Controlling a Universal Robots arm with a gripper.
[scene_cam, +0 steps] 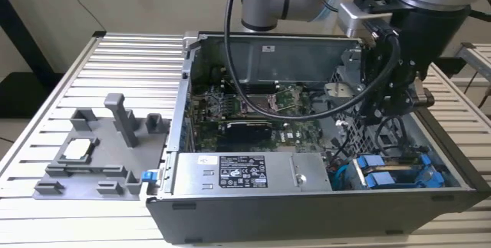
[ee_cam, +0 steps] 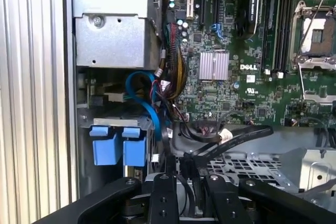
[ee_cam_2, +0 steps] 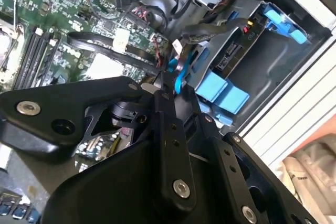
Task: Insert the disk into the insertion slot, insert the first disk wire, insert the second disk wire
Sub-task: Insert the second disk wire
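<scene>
The disk's blue carrier tabs [scene_cam: 381, 172] show at the case's front corner on the exterior view's right, seated in the insertion slot of the grey drive cage [scene_cam: 429, 144]. Both wrist views show the blue tabs [ee_cam: 118, 146] [ee_cam_2: 223, 92] at the bay's mouth. My gripper [scene_cam: 390, 113] hangs inside the case just behind that bay. In the first wrist view my gripper [ee_cam: 186, 178] has its fingers [ee_cam: 163, 195] close together, with a black disk wire plug [ee_cam: 187, 167] between them. A blue wire [ee_cam: 149, 106] loops from the bay toward the board. In the second wrist view my gripper [ee_cam_2: 169, 88] sits beside this blue wire [ee_cam_2: 177, 72].
The green motherboard [scene_cam: 253, 110] fills the case floor, with a grey power-supply box [scene_cam: 245, 173] along the front. Black cables [ee_cam: 236, 135] cross over a perforated metal bracket [ee_cam: 252, 163]. A grey fixture plate [scene_cam: 100, 150] lies on the slatted table on the exterior view's left.
</scene>
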